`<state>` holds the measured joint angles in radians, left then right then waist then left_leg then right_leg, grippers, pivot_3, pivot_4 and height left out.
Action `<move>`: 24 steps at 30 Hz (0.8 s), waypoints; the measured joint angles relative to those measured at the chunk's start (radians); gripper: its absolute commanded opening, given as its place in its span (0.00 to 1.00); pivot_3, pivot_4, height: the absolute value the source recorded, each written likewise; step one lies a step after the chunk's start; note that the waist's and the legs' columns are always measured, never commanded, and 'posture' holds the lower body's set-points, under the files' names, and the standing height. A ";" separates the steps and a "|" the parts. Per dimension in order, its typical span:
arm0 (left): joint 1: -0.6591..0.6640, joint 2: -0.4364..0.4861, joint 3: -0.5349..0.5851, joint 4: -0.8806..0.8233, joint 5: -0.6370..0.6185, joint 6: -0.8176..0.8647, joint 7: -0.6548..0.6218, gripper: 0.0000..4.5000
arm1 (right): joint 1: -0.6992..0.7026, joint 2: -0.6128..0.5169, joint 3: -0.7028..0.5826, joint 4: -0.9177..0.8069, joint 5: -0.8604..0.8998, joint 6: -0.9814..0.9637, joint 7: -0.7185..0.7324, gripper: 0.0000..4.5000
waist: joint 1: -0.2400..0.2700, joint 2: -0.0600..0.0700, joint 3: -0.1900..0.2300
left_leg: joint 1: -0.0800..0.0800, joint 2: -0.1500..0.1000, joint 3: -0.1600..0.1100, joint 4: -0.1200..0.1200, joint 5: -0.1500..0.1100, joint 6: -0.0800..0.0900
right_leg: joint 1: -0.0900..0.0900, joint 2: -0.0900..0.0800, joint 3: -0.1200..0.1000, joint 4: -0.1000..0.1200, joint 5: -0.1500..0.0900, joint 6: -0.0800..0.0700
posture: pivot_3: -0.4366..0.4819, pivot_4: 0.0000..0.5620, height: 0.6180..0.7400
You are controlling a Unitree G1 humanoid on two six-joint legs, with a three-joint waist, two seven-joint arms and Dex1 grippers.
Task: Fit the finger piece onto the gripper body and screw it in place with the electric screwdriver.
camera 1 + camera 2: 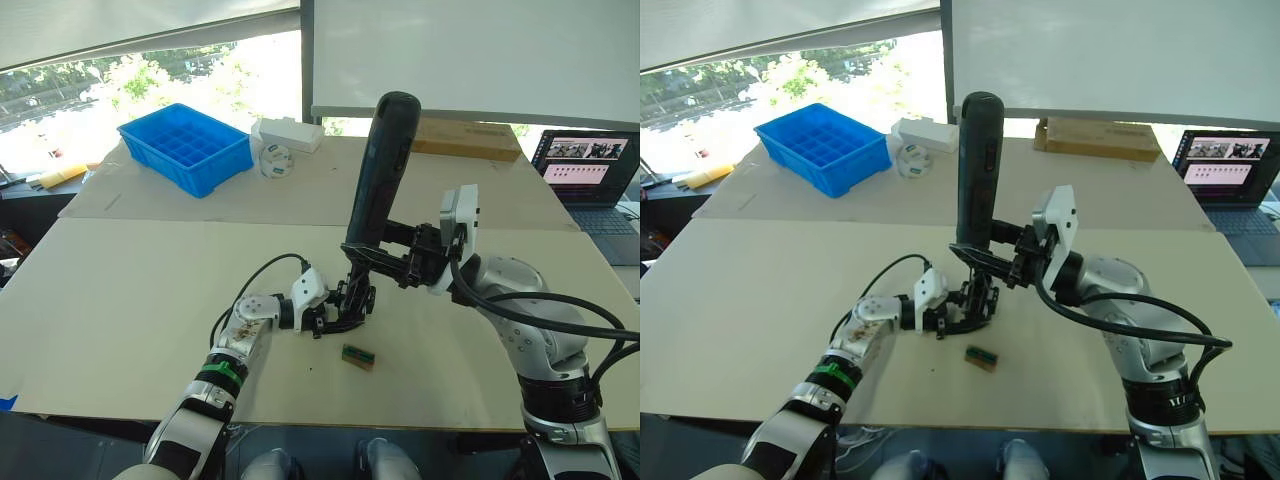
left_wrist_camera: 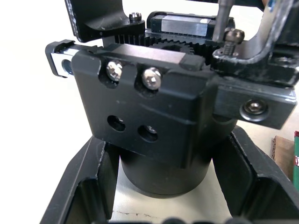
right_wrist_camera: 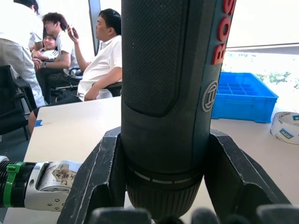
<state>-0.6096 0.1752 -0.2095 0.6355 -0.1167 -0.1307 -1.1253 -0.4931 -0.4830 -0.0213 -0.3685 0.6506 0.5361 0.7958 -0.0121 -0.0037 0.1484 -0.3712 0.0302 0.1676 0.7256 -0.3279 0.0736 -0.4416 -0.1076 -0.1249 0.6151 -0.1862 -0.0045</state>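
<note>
At table centre, left end effector clamped the body; right end effector pinched the screwdriver upright. Risk: bit slipping off the screw if tilted.

A blue compartment tray sits at the far left of the counter, with a white box and a tape roll just beside it. A cardboard box lies farther right, a laptop at the right edge. A small green-and-tan block lies near the front. People sit beyond the counter.
</note>
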 measured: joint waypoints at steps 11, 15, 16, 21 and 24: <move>0.000 0.000 -0.001 -0.002 0.000 0.001 0.000 0.52 | 0.000 -0.001 0.000 0.000 0.000 0.000 -0.001 0.43 | 0.000 0.000 0.000 | 0.000 0.000 0.000 0.000 0.000 0.000 | 0.000 0.000 0.000 0.000 0.000 0.000 | 0.48 0.27 1.00; 0.001 0.000 -0.001 -0.002 0.000 0.002 0.000 0.52 | 0.000 -0.001 0.000 0.000 -0.002 -0.002 -0.001 0.43 | 0.000 0.000 0.000 | 0.000 0.000 0.000 0.000 0.000 0.000 | 0.000 0.000 0.000 0.000 0.000 0.000 | 0.48 0.27 1.00; 0.001 0.000 -0.001 -0.002 0.000 0.002 0.000 0.52 | 0.000 -0.001 0.000 0.000 -0.003 -0.003 -0.001 0.43 | 0.000 0.000 0.000 | 0.000 0.000 0.000 0.000 0.000 0.000 | 0.000 0.000 0.000 0.000 0.000 0.000 | 0.48 0.27 1.00; 0.001 0.000 -0.001 -0.003 0.000 0.002 0.000 0.52 | 0.000 -0.001 0.002 0.005 -0.022 -0.010 0.002 0.43 | 0.000 0.000 0.000 | 0.000 0.000 0.000 0.000 0.000 0.000 | 0.000 0.000 0.000 0.000 0.000 0.000 | 0.48 0.27 1.00; 0.001 0.000 -0.001 -0.003 0.000 0.002 0.000 0.52 | 0.000 -0.001 0.005 0.006 -0.038 -0.015 0.007 0.43 | 0.000 0.000 0.000 | 0.000 0.000 0.000 0.000 0.000 0.000 | 0.000 0.000 0.000 0.000 0.000 0.000 | 0.48 0.27 1.00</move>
<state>-0.6084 0.1749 -0.2107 0.6326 -0.1166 -0.1291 -1.1253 -0.4930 -0.4836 -0.0160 -0.3626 0.6124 0.5207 0.8030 -0.0121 -0.0038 0.1485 -0.3712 0.0302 0.1676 0.7256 -0.3279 0.0737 -0.4417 -0.1077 -0.1249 0.6151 -0.1862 -0.0045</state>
